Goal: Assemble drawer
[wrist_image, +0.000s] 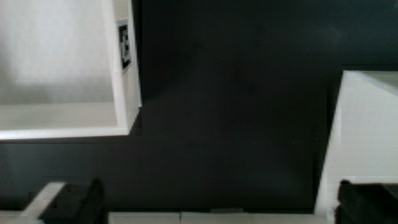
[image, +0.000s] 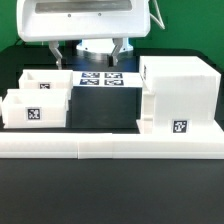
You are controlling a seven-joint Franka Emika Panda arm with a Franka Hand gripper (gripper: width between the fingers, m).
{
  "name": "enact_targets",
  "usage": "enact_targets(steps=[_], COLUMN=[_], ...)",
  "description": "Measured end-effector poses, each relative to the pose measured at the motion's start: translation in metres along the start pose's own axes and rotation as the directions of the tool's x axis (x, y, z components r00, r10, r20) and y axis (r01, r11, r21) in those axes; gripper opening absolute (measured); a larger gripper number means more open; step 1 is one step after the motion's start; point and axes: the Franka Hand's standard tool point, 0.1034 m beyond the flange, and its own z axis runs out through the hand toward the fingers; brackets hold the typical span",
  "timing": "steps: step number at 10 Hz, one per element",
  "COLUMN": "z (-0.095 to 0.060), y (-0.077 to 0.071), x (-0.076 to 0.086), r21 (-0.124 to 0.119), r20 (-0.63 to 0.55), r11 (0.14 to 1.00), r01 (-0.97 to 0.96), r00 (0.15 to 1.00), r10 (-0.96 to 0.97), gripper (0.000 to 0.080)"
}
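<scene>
The large white boxy housing [image: 178, 95] stands at the exterior view's right, with a tag on its front. Two small white trays stand at the left, one in front [image: 33, 108] and one behind it [image: 45, 82]. My gripper [image: 89, 50] hangs open and empty above the back of the table, over the dark gap between trays and housing. In the wrist view my gripper [wrist_image: 217, 203] is open with nothing between the fingers [wrist_image: 71, 200]. A tray [wrist_image: 63, 75] shows on one side and the housing [wrist_image: 370, 120] on the other.
The marker board [image: 100, 77] lies flat at the back middle, below the gripper. The long low white border wall [image: 110, 147] runs along the front, and it also shows in the wrist view [wrist_image: 214, 216]. Black table [image: 105, 105] lies between trays and housing.
</scene>
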Motion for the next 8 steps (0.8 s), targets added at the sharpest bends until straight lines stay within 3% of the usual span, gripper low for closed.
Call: enact_targets(steps=[4, 8], z=[0.001, 0.033], y=[0.002, 0.038], x=[-0.002, -0.046], r21=[0.003, 0.000], r20=[0.001, 0.057], r11=[1.000, 0.997], r01=[-0.010, -0.075], r00=[1.000, 0.996], r10=[0.010, 0.074], gripper=[0.0649, 0.0649])
